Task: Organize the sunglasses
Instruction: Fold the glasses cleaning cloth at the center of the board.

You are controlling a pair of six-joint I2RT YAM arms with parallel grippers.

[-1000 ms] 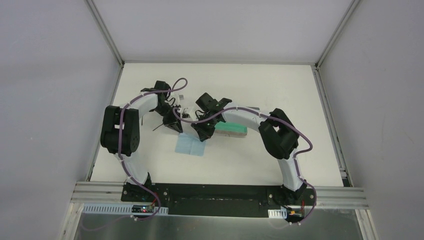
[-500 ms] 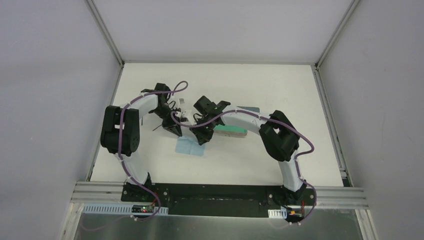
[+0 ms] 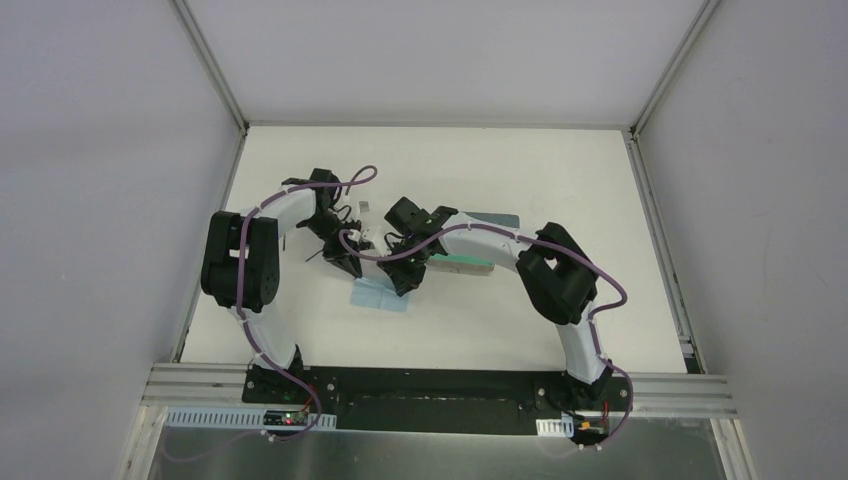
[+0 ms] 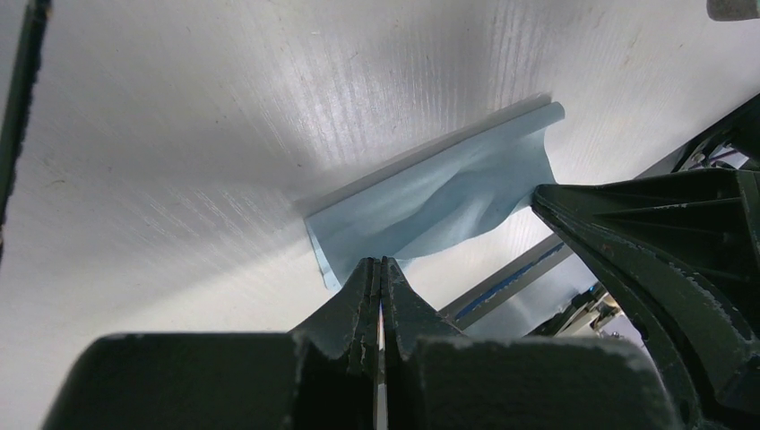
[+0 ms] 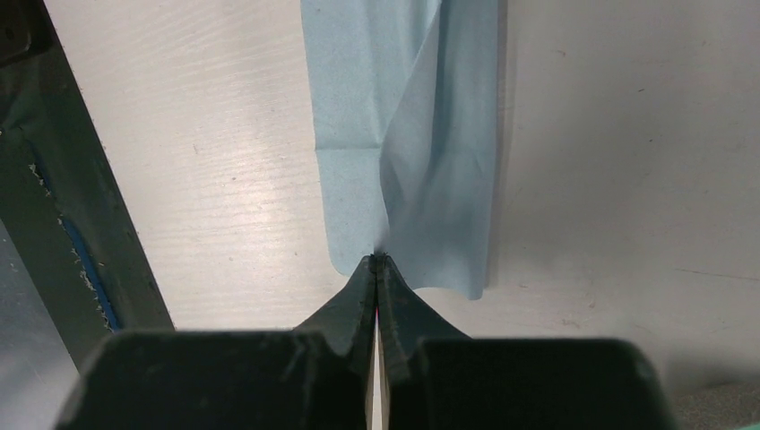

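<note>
Toward the left side of the desk (image 3: 520,170), 1 thin black arm of the sunglasses (image 3: 316,254) pokes out just left of the left pincer (image 3: 347,264). The rest of the frame is hidden under that arm's wrist, so how the sunglasses lie cannot be told.

The left pincer is closed tight, its 2 fingers pressed together on the far edge of the light blue cloth (image 4: 430,202), which shows a soft ripple along its fold. The cloth lies near the middle of the desk, slightly nearer the front edge, between the 2 pincers.

The right pincer (image 3: 401,282) is likewise closed, nipping the cloth (image 5: 408,125) at an edge where 1 layer folds over the other.

Right of it, a teal case (image 3: 462,263) lies flat, partly covered by the right arm. A second, bluish case (image 3: 497,217) sits just behind it, toward the far edge.
</note>
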